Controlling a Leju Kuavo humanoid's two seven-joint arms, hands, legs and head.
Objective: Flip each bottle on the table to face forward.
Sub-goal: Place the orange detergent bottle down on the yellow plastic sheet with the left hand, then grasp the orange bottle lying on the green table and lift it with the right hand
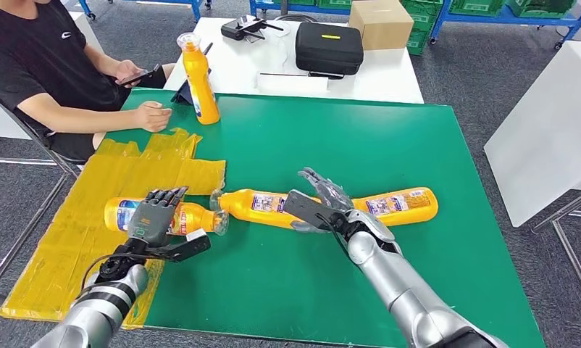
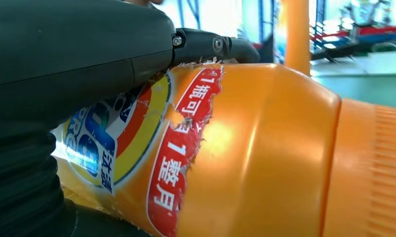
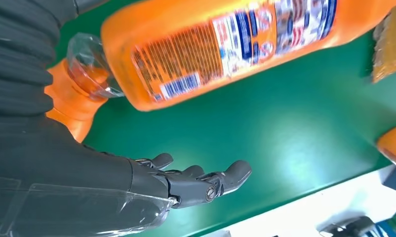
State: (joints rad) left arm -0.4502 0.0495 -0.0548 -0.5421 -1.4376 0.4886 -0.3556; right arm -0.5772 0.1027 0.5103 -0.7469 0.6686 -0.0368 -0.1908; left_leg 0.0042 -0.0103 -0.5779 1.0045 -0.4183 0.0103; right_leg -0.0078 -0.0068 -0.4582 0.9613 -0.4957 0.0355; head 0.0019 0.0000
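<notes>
The head view looks forward and down from high on the robot over the green desk (image 1: pixel 389 145), both arms entering from below. The left wrist view sits very close against the left lying bottle (image 2: pixel 265 148) (image 1: pixel 193 217), behind the left robot hand (image 1: pixel 151 217). The right wrist view, turned, looks past the right robot hand (image 3: pixel 196 182) (image 1: pixel 324 203) at the desk and the middle bottle (image 3: pixel 225 44) (image 1: pixel 262 204), which the head view shares.

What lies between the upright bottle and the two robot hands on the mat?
Bare green mat in the head view, from the upright bottle to the right hand; mostly yellow plastic sheet toward the left hand.

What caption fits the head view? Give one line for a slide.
Left robot hand rests on one lying bottle; right robot hand hovers open above another.
</notes>
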